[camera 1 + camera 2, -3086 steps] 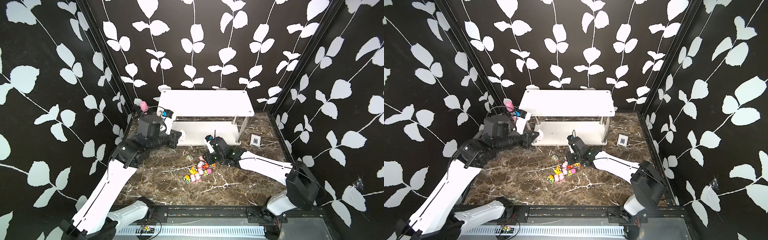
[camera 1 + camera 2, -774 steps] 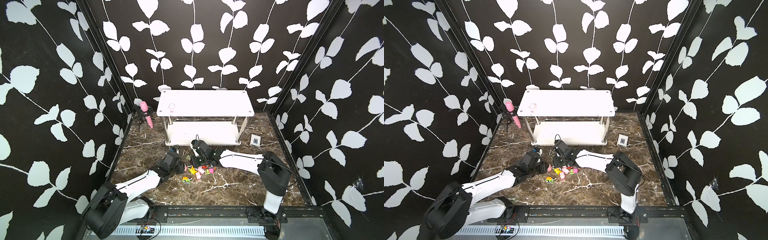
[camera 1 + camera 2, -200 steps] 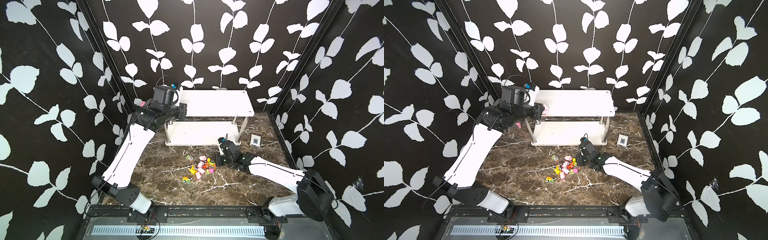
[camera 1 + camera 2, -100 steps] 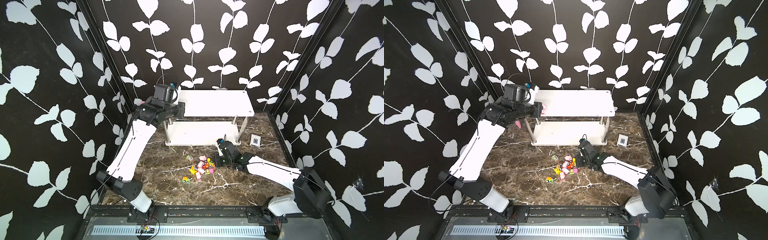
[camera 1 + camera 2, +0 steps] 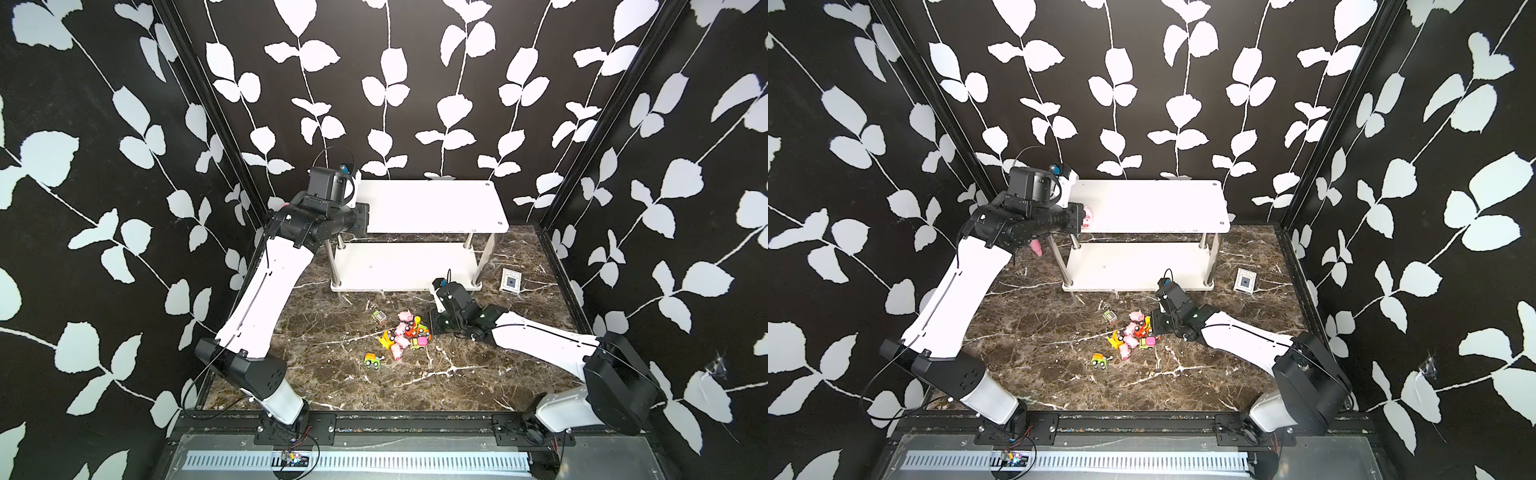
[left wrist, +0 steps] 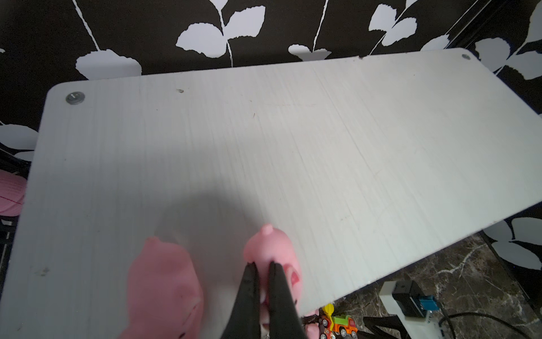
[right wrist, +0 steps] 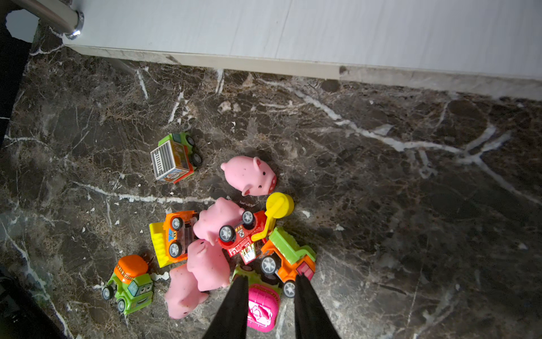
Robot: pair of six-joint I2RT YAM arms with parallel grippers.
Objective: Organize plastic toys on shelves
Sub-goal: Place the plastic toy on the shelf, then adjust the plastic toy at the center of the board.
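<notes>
Left end effector (image 6: 262, 265): fingers nearly together, clamped on a pig (image 6: 268, 246). The pig rests on the top board (image 6: 293, 132) of the shelves (image 5: 436, 203), at the end nearest the left arm and close to the front edge. A second pig (image 6: 164, 281), blurred, sits just beside it on the same board. A pink microphone (image 5: 1036, 247) shows under the left arm, by that end of the shelves. Right end effector (image 7: 270, 278): fingers apart, low over the worktop (image 7: 410, 205), straddling a pink car (image 7: 262, 305); contact cannot be told. A dump truck (image 7: 289, 258), orange and green, sits just beside one finger. Beyond it is the pile (image 7: 223, 234): three pigs, a red vehicle on its side and a yellow-orange dozer, all touching. One more pig (image 7: 250, 176) lies just past the pile, towards the shelves. A box truck (image 7: 174, 157) and a mixer truck (image 7: 129, 281) stand apart from the pile. A card box (image 5: 510, 281) lies on the worktop near the shelves' front post on the right arm's side, well apart from the toys.
</notes>
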